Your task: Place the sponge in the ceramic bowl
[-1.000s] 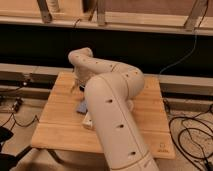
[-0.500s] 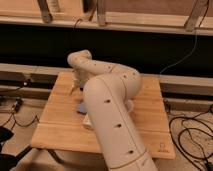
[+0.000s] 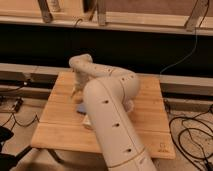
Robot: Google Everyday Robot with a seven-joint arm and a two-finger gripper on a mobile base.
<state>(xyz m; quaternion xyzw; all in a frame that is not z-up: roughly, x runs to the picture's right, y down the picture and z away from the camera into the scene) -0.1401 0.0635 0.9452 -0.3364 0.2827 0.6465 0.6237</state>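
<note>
My arm (image 3: 107, 107) fills the middle of the camera view and reaches back over the wooden table (image 3: 60, 125). The gripper (image 3: 76, 92) hangs at the arm's far end, over the left part of the table. Just in front of it and slightly right, a small blue sponge (image 3: 80, 108) lies flat on the wood, partly covered by the arm. The gripper stands a little above and behind the sponge, and whether it touches it does not show. The ceramic bowl is hidden, possibly behind the arm.
A white object (image 3: 87, 120) lies on the table just in front of the sponge, at the arm's edge. Cables (image 3: 192, 132) trail over the floor to the right and left. A dark shelf and rails (image 3: 150, 30) run behind the table.
</note>
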